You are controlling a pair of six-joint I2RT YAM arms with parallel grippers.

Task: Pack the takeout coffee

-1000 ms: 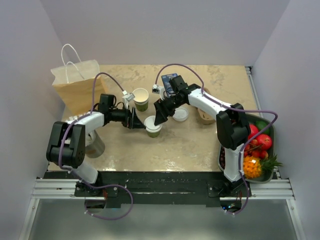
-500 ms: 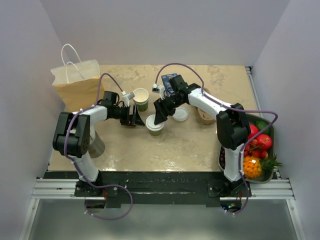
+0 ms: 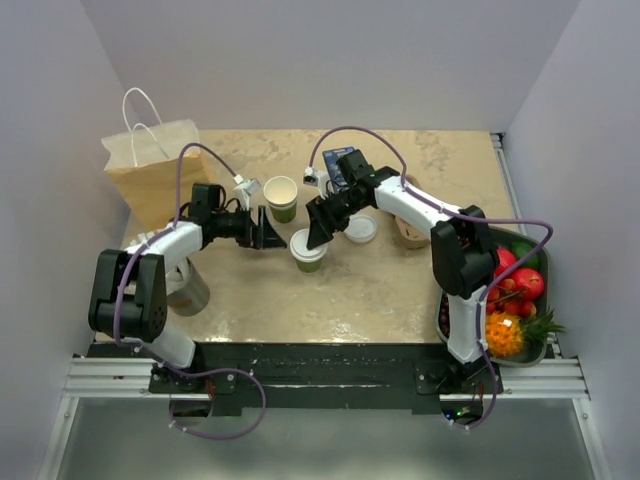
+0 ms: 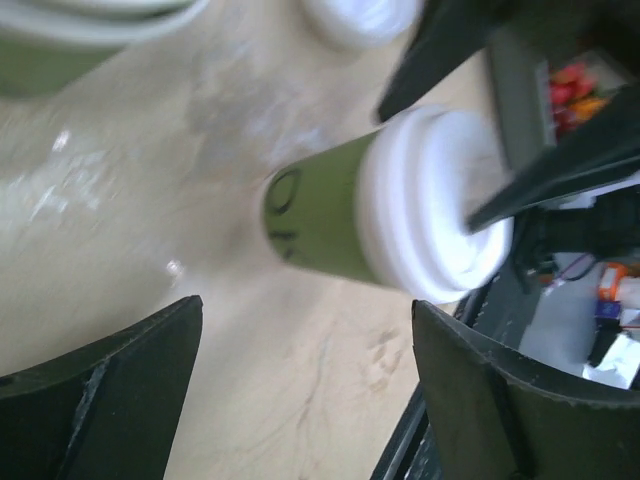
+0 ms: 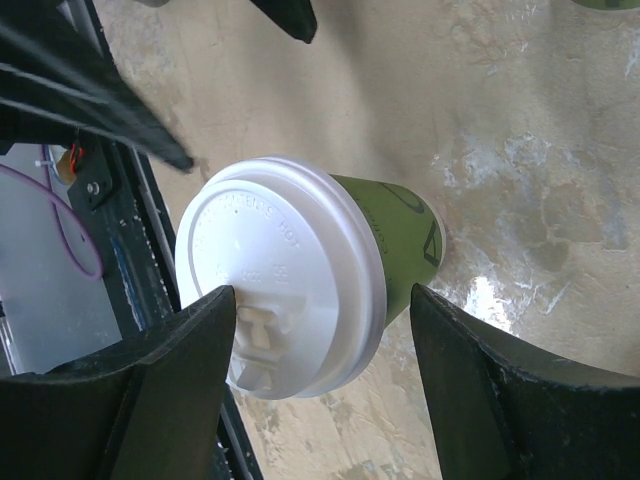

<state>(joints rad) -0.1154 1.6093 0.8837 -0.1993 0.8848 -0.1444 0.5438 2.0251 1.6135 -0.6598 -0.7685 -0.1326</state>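
**The coffee cup stands between my two hands**

The takeout coffee point(image 3: 307, 250) stands upright on the table point(image 3: 380, 290), white lid on. My right gripper point(image 3: 318, 232) is at the lid, fingers part shut around it. My left gripper point(image 3: 270, 232) is beside the cup, fingers spread wide, not touching it. A cup with no lid point(image 3: 281, 196) stands behind.

You have a paper bag point(image 3: 155, 172) far left on the counter point(image 3: 380, 285), an unlidded cup point(image 3: 281, 197), a loose lid point(image 3: 360, 229), and a fruit tray point(image 3: 520, 300) at right.
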